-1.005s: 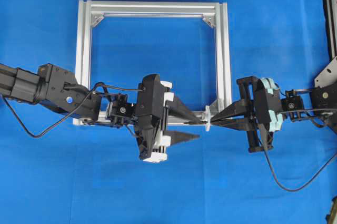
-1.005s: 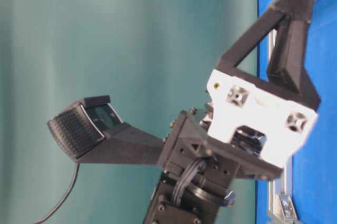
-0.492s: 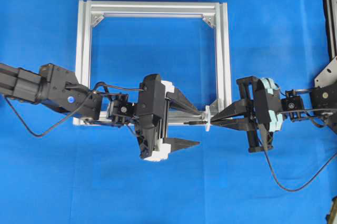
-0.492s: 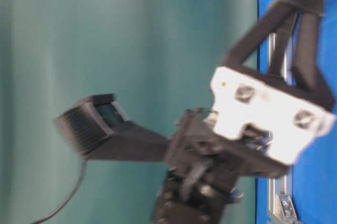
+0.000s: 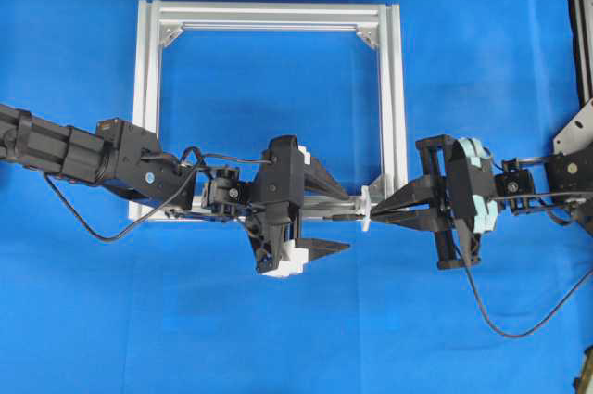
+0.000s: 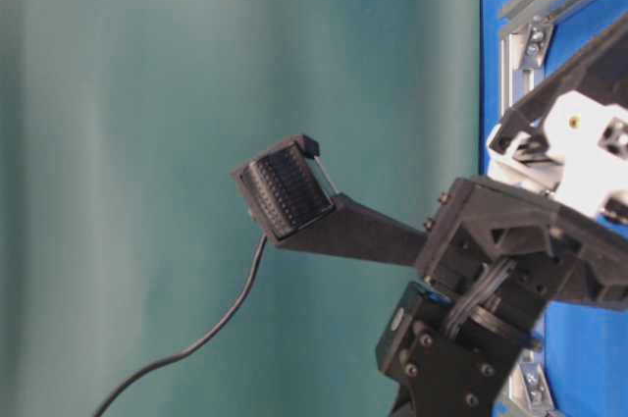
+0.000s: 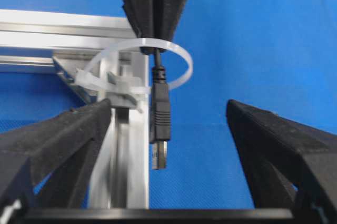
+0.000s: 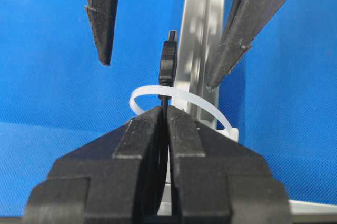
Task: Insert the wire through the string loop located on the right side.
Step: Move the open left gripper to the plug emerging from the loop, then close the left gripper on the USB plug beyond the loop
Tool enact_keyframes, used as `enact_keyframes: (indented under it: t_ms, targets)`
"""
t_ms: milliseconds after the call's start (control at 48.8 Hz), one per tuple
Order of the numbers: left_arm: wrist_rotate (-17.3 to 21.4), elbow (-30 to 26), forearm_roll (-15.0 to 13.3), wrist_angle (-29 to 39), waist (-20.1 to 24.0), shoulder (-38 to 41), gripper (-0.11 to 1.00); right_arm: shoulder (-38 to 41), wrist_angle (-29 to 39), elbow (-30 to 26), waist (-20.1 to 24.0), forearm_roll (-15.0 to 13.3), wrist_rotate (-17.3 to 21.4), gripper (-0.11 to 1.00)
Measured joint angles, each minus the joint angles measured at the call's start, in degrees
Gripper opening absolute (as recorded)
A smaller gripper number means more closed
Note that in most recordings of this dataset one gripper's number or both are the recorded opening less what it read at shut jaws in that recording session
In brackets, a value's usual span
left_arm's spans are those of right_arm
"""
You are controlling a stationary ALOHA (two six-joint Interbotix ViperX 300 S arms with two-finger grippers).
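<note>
The right claw (image 8: 164, 124) was clamped shut on the wire (image 7: 159, 109), pinching the thin cable just behind the plug, so that the plug stuck out past the fingertips toward the other arm. That grip looked chosen to keep the plug stiff and aimed, since a limp cable would not steer through a small opening. In both wrist views the plug had passed through the string loop (image 7: 179, 63), the white tie ringing the cable close to the right claw's tips, and the silvery end hung free on the far side.

The left claw (image 5: 348, 224) stood wide open, one finger (image 7: 58, 139) on each side of the plug without touching it. By my reading it was placed to close on the plug and draw it onward, taking over from the right claw; the threading itself appeared done and the hand-over was what remained.

The loop was fastened at the lower right corner of the aluminium frame (image 5: 269, 16), which lay flat on the blue surface (image 5: 74, 320). Holding both claws level with that corner kept the wire in line with the loop's opening. The risk I saw was the open fingers nudging the loop or frame while closing.
</note>
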Motion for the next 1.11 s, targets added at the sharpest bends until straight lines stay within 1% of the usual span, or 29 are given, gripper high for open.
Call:
enact_keyframes:
  t_ms: [677, 882, 923, 984, 1107]
  targets:
    - [-0.6, 0.0, 0.0, 0.0, 0.0, 0.0, 0.9, 0.0, 0.0, 0.0, 0.0, 0.1, 0.0, -0.03]
    - [-0.7, 0.0, 0.1, 0.4, 0.0, 0.0, 0.88, 0.0, -0.1, 0.0, 0.1, 0.1, 0.0, -0.03]
    - [-0.8, 0.0, 0.1, 1.1, 0.0, 0.1, 0.84, 0.0, 0.0, 0.0, 0.0, 0.1, 0.0, -0.03]
    - [-0.8, 0.0, 0.1, 2.2, 0.0, 0.0, 0.73, 0.0, 0.0, 0.0, 0.1, 0.1, 0.1, -0.03]
    - [-0.8, -0.2, 0.1, 3.3, -0.1, 0.0, 0.36, 0.0, 0.0, 0.0, 0.1, 0.1, 0.0, -0.03]
